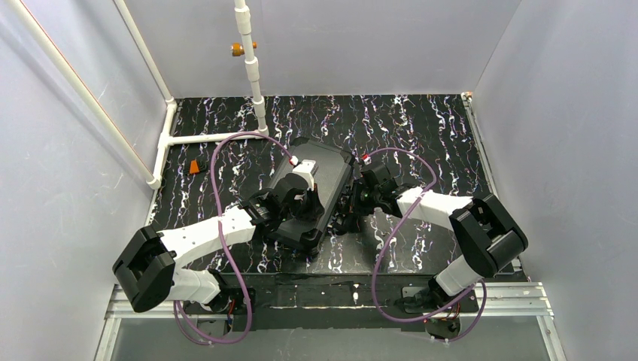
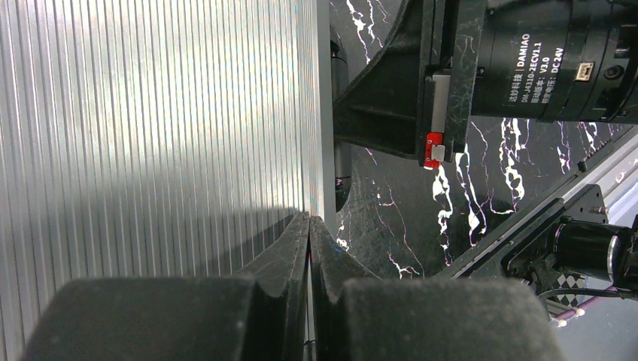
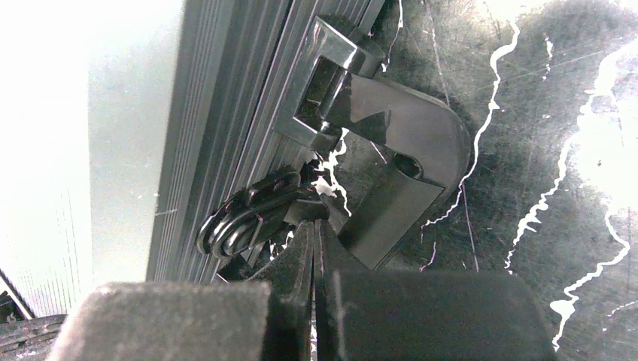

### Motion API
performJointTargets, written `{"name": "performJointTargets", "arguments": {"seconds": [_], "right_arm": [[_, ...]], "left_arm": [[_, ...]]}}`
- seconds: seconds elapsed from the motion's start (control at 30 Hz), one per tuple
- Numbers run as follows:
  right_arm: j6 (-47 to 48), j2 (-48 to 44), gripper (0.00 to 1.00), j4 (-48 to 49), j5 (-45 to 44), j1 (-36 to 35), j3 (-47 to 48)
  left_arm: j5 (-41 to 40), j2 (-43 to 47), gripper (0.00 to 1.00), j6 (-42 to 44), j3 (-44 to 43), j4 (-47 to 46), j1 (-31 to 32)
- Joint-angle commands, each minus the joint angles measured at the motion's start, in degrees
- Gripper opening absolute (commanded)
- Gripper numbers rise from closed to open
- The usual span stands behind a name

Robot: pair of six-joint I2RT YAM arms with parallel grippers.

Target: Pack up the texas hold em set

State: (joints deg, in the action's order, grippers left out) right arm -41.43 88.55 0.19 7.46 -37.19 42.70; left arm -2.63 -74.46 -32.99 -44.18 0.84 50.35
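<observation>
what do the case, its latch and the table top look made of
Case: fine ribs with a grey sheen, so ribbed metal or glossy plastic, unclear which. Latch: likely polished metal, since it mirrors the table's veins. Table top: glossy black with white marble veins, probably printed laminate or film.

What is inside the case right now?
Nothing inside shows: the case lies closed on the table. Only its outside, with its ribbed lid and a metal latch, is visible.
</observation>
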Motion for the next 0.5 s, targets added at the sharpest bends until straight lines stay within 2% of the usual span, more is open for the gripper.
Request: {"name": "performJointTargets", "arguments": {"seconds": [0.0,0.47], "right_arm": [[0.8,3.4,0.01,0.1,-2.3,-0.2,1.3],[1.1,7.2,0.01,1.4,-1.3,-0.7,4.0]], "left_arm": [[2.0,-4.4,0.0,1.1,4.1,13.8,1.7],[2.1,-5.3,0.0,1.4,3.8,13.9,1.7]]}}
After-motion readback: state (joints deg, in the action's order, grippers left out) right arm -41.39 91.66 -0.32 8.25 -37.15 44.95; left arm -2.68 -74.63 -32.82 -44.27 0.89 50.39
